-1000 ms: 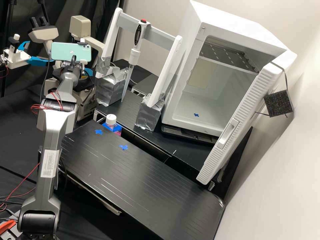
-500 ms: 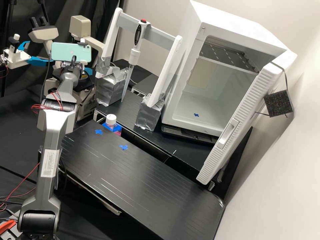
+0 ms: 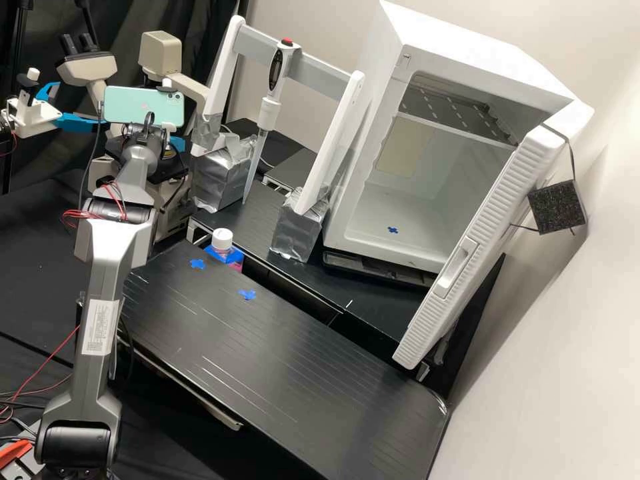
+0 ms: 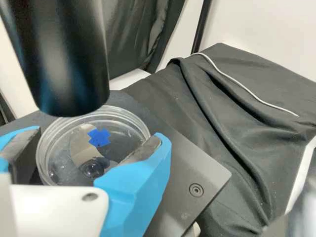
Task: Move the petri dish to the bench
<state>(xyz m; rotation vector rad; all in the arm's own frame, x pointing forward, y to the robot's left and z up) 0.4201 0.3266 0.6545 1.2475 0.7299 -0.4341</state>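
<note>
Hand (image 3: 177, 143) at the microscope (image 3: 87, 67): you have it clamped on the petri dish (image 4: 61, 153), at the microscope's stage (image 4: 173, 153). Near the microscope hangs your pipette (image 3: 269, 112); farther from it stands your open white cabinet (image 3: 467, 53).

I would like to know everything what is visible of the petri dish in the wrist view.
The petri dish is round, shallow and transparent, apparently plastic, with ring-like edges and glossy reflections. A blue cross shows on it or through it. It is roughly level over the dark grey microscope stage, partly under a black cylinder; whether it touches the stage is unclear. The gripper holds it, blue fingers at opposite sides.
</note>
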